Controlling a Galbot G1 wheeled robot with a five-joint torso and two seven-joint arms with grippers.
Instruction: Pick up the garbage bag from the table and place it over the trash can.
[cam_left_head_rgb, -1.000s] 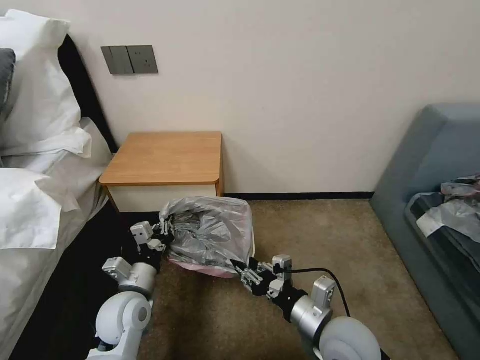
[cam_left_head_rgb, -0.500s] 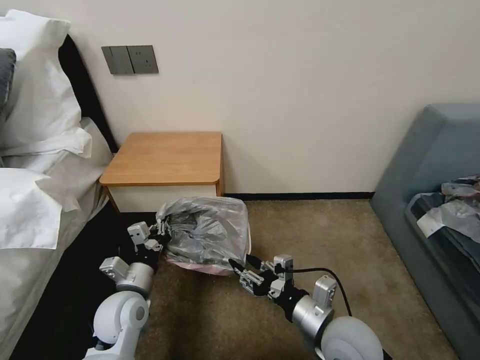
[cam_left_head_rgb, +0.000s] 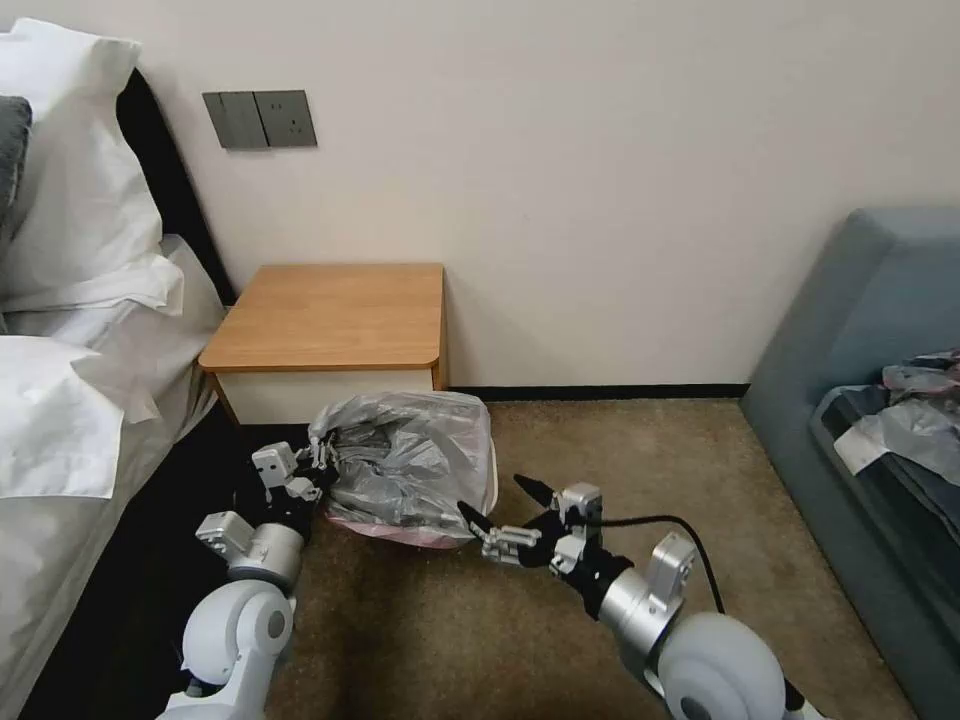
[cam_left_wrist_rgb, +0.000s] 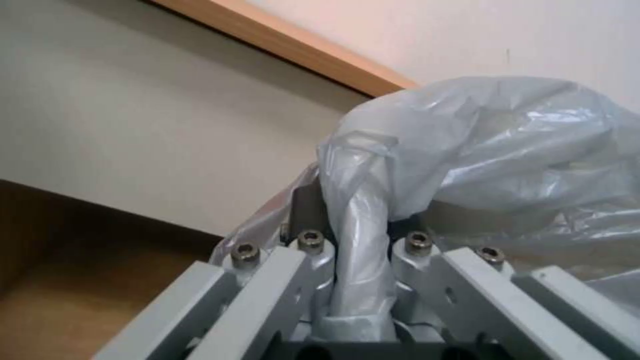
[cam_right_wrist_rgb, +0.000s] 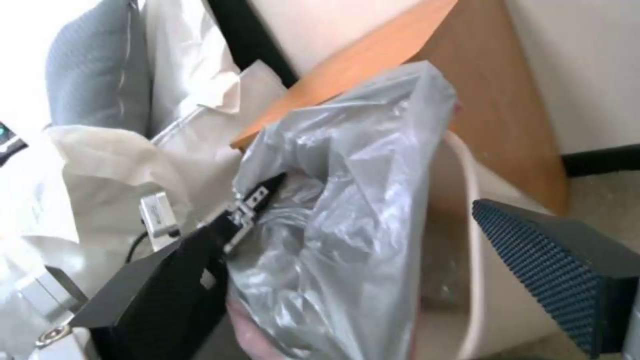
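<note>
The wrinkly grey garbage bag lies draped over the cream trash can on the carpet, in front of the wooden table. A pinkish edge of the bag shows at its near side. My left gripper is shut on a bunched fold of the bag at the can's left side. My right gripper stands open at the can's near right corner; one finger lies against the bag and the other is outside the can's rim.
A bed with white pillows runs along the left, close to my left arm. At the right stands a grey sofa holding a pale plastic heap. Open carpet lies between can and sofa.
My right gripper opened, let go of the bag's near edge and rose. The bag stayed draped over the can, and my left gripper held still.
</note>
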